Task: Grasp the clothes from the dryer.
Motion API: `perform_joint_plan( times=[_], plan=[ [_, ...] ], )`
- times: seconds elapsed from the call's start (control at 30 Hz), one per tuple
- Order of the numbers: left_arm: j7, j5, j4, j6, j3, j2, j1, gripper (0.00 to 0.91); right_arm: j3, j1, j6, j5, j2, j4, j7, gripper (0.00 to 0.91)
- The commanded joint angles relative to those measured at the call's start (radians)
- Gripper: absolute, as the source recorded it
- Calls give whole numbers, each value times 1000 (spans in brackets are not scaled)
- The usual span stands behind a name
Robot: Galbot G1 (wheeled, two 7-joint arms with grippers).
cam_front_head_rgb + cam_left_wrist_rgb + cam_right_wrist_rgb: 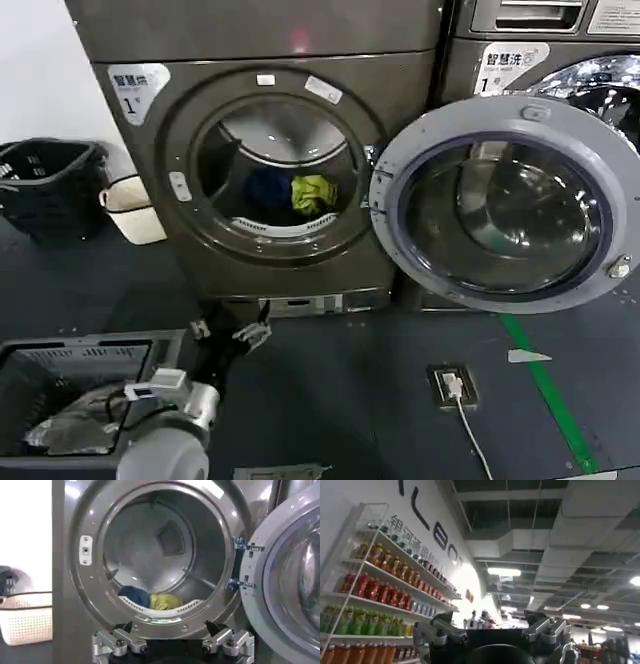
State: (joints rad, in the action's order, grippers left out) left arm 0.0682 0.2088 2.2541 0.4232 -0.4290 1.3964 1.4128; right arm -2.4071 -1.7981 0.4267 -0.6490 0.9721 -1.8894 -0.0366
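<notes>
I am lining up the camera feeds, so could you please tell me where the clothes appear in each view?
Head view: the clothes lie at the bottom of the dryer drum, seen through the open porthole.
Left wrist view: the clothes sit low in the drum, beyond the open left gripper.
Right wrist view: not in it.
Shared landmark: the door hinge.
</notes>
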Motion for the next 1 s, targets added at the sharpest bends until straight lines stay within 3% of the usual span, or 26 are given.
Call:
perform_joint_plan(
  times=[0.03, 0.33, 0.73, 1.0],
  plan=[
    [-1, -5, 4, -1, 1, 5, 5, 907, 1, 0, -1, 0, -1, -1, 0, 907],
    [-6, -7, 2, 1, 8, 17, -12, 907, -2, -2, -6, 0, 0, -1, -1, 907],
    [-12, -33, -9, -10, 16, 18, -38, 907, -8, -10, -109, -30, 4, 5, 5, 907],
    [-8, -27, -18, -12, -16, 20, -48, 907, -5, -13, -135, -28, 4, 5, 19, 907]
  ],
)
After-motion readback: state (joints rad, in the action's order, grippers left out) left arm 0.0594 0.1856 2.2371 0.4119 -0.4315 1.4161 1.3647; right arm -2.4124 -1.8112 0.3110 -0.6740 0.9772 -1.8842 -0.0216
